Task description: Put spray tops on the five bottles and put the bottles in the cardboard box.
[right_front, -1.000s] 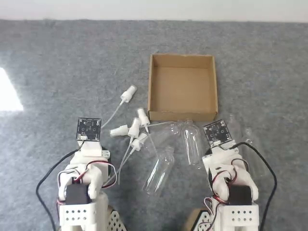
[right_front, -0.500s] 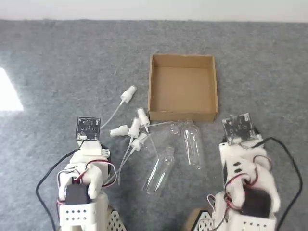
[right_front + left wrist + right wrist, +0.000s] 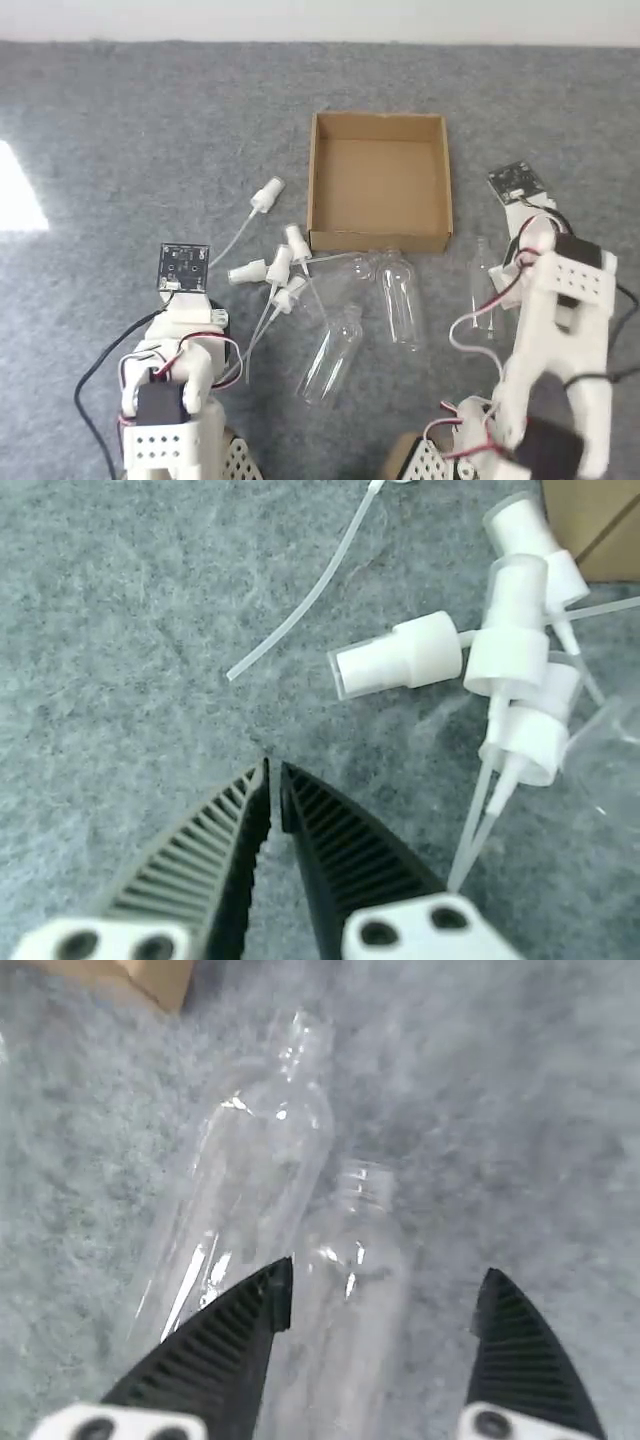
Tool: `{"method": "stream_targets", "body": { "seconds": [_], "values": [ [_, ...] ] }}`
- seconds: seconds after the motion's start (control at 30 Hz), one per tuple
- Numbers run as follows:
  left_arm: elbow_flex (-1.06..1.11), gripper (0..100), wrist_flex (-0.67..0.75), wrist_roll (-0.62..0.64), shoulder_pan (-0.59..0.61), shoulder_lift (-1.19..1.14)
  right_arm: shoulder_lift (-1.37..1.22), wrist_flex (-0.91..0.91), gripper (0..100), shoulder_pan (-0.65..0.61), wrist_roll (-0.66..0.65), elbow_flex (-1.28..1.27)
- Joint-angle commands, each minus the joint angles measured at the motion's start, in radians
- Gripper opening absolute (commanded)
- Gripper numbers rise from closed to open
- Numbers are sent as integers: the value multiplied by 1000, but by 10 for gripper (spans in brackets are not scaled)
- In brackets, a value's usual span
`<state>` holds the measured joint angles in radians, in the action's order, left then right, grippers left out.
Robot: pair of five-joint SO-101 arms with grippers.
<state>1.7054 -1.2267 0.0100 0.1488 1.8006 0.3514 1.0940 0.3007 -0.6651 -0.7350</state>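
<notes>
The right gripper (image 3: pixel 388 1272) hangs with its jaws wide apart over a clear bottle (image 3: pixel 345 1310). This bottle lies on the grey mat (image 3: pixel 120 130) to the right of the cardboard box (image 3: pixel 312 180), with a second bottle (image 3: pixel 250 1190) just beside it. That closeness is the main hazard. If the jaws come down as they stand, 1 finger probably lands on the neighbour, pinching both or sending 1 rolling off. The bottle looks smooth, round and thin-walled, so an off-centre grip could squirt it out and a hard one could dent it.

At least 2 more bottles (image 3: pixel 335 352) lie uncapped in the middle of the mat, near the box's near wall. The box is empty, so the task is barely begun.

The left gripper (image 3: pixel 273 772) has its jaws together on nothing, just short of the cluster of spray tops (image 3: pixel 400 660) left of the box's near-left corner. Their long dip tubes (image 3: pixel 300 610) cross one another. Lifting 1 top may drag others along, and a bent tube would likely miss a narrow bottle neck.
</notes>
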Motion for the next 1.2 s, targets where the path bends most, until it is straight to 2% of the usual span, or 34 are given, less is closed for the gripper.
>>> {"method": "stream_targets", "body": {
  "seconds": [0.0, 0.17, 0.43, 0.53, 0.6, 0.77, 0.8, 0.97, 1.17],
  "values": [
    [-21, 12, 14, -12, -2, 21, -81, -51, 258, 12, -6, 58],
    [-21, 12, 14, -12, -2, 21, -200, -130, 214, 36, -6, 54],
    [-21, 12, 23, -12, 3, 21, -292, -243, 24, 133, -14, 57],
    [-21, 12, 87, -26, 5, 21, -282, -248, 10, 151, -15, 60],
    [-21, 12, 141, -104, 6, 21, -266, -239, 10, 163, -14, 75],
    [-24, 12, 222, -505, 63, 21, -208, -239, 9, 226, -15, 101],
    [-28, 12, 236, -542, 68, 21, -194, -239, 9, 239, -15, 101],
    [-136, 14, 247, -543, 75, 20, -162, -239, 9, 266, -89, 97],
    [-354, 85, 184, -542, 69, -71, -162, -239, 9, 265, -106, 95]
  ]
}}
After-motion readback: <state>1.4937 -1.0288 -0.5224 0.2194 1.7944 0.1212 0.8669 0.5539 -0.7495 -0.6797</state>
